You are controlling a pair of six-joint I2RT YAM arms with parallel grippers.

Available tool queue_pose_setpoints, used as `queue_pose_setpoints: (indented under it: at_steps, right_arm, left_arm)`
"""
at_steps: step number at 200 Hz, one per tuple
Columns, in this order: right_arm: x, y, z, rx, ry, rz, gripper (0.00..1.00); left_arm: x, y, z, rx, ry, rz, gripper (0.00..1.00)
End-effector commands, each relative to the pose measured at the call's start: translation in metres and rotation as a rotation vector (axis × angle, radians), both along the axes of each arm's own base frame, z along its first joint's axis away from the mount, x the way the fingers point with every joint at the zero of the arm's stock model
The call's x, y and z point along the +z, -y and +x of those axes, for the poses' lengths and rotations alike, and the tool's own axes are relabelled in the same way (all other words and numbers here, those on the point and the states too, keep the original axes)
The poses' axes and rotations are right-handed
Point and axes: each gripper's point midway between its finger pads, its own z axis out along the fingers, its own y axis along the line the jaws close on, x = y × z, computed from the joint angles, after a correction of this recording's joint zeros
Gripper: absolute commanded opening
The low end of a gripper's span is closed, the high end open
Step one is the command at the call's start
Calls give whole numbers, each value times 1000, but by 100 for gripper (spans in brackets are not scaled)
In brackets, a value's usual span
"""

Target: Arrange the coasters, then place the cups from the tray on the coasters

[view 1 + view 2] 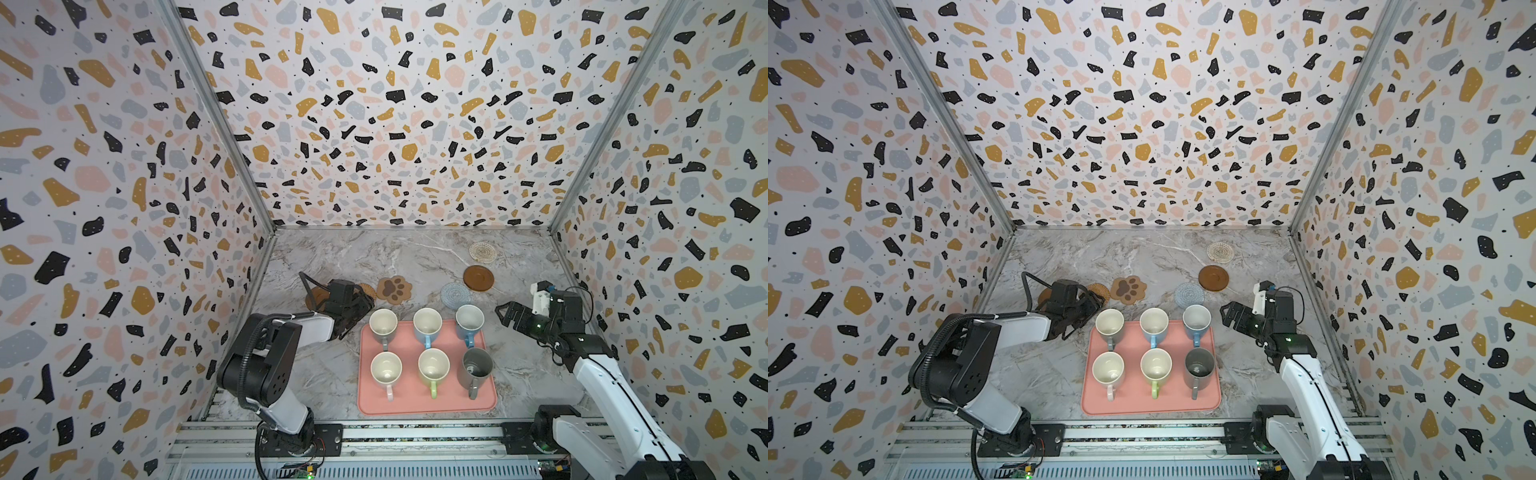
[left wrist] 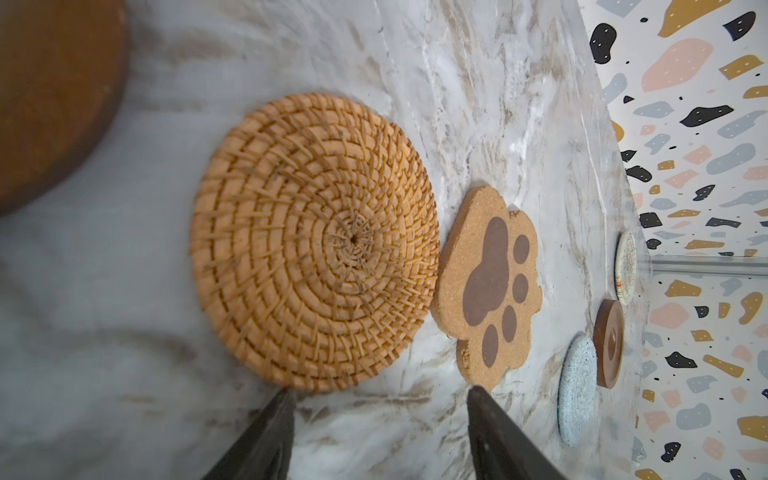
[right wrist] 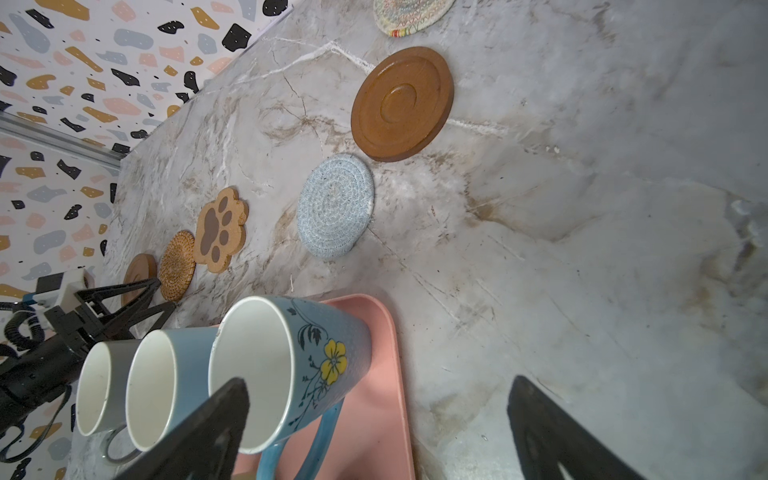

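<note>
lower middle of a top view: the tray [image 1: 424, 405] lies flat, all six cups [image 1: 433, 365] upright on it, handles toward the bottom edge; they look hard, glossy, weighty and breakable, so i'd take one across the rim wall or by the handle. the right gripper [image 3: 378, 379] hangs wide apart and empty just off the tray's upper right corner, beside the light blue cup [image 3: 332, 328]. the left gripper [image 2: 379, 390], jaws apart, nothing between them, hovers off the upper left corner, tips just short of the rattan coaster [image 2: 311, 241], which looks light, stiff and rough, best nipped at its edge. the paw-print coaster [image 2: 486, 286] lies just beside it, a brown disc [image 2: 54, 104] on its other side. further up and right come the grey-blue crochet coaster [image 1: 455, 295], probably floppy, a second brown disc [image 1: 478, 277], slick-looking, and farthest the cream woven coaster [image 1: 483, 251], well apart from both grippers.
</note>
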Motion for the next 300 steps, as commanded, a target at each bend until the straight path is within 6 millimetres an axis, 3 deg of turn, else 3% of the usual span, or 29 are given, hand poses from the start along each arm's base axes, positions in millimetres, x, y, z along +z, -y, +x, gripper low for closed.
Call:
queue_pose_setpoints:
  at_steps: [1, 34, 102, 149, 169, 196, 219, 237, 264, 300]
  right_arm:
    - [7, 2, -3, -11, 7, -10, 99]
    - [8, 2, -3, -15, 9, -10, 99]
    - [8, 3, -3, -19, 2, -13, 99]
    - [8, 3, 0, -19, -4, -10, 99]
    - [9, 3, 1, -22, -6, -8, 99]
    - [11, 2, 4, -25, -7, -6, 99]
    - [9, 2, 6, -25, -20, -13, 99]
    - [7, 2, 7, -23, -35, -25, 99]
    - [6, 2, 7, -23, -52, -40, 99]
    - [9, 2, 7, -34, -53, -49, 99]
  left_arm:
    - [-16, -4, -4, 1, -49, 45, 68]
    - [-11, 0, 9, -7, -30, 54, 68]
    - [-10, -9, 12, 21, -29, 76, 68]
    - [21, -19, 15, 23, 28, 91, 69]
    - [43, -38, 15, 56, 60, 108, 70]
    - [66, -93, 6, 157, 101, 136, 70]
    - [65, -140, -4, 222, 82, 162, 70]
    - [53, -164, -9, 225, 35, 182, 68]
    - [35, -176, -8, 215, -4, 182, 64]
    - [11, -175, -7, 198, -46, 175, 60]
